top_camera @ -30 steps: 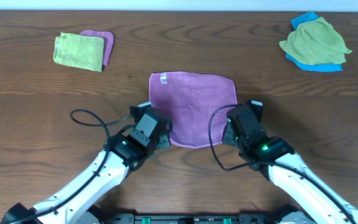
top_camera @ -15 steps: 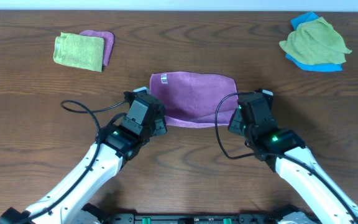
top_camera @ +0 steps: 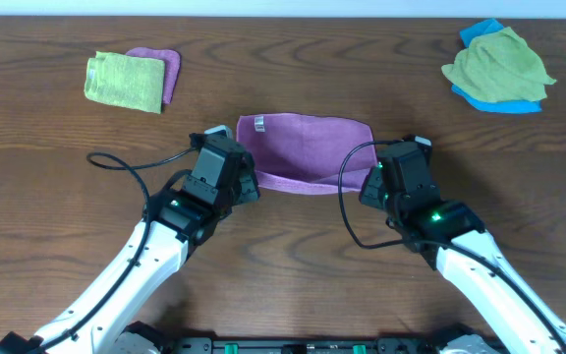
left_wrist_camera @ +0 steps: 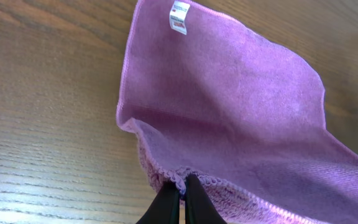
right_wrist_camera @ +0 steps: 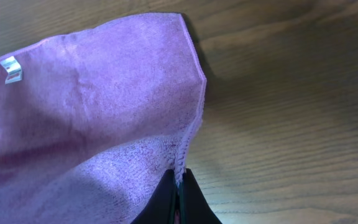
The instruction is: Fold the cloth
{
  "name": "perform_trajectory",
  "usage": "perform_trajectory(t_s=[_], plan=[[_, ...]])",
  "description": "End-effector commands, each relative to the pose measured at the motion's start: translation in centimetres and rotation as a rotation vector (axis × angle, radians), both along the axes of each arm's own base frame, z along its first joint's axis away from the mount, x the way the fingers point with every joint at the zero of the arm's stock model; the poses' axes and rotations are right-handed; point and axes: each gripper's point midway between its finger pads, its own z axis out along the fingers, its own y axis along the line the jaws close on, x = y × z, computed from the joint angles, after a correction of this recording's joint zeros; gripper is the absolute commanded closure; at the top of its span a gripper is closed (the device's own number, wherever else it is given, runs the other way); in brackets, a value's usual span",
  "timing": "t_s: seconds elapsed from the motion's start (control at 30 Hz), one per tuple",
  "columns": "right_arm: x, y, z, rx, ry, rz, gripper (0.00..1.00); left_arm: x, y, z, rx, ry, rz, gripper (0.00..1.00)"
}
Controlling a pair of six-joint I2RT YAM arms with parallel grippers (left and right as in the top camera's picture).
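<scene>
Dark wooden table; lilac fuzzy microfibre cloth, corners pinched by left gripper, right gripper; possible skew from uneven travel.

Overhead, near corners of the cloth are hidden beneath the left arm and right arm; the label print cannot be read.

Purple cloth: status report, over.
Left tool shut on near-left corner. Right tool shut on near-right corner. Cloth near edge raised, mid-fold. Nothing in the way.
</scene>
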Motion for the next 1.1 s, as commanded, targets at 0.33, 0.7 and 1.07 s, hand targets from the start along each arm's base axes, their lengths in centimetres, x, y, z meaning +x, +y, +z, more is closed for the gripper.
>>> perform_trajectory(t_s=[0.33,0.7,1.07], plan=[[1.4,-1.9,1.2,-0.016,-0.036,-0.025,0.99,0.8,1.1,0.8,0.041,-0.026,-0.017,0.94],[2.6,-1.7,0.4,-0.009,-0.035,0.042,0.98,1.8,3.3,0.5,0.083,-0.034,-0.010,0.94],[2.4,-1.7,0.1,-0.012,-0.018,0.044,0.99,1.1,1.7,0.5,0.016,-0.009,-0.057,0.94]])
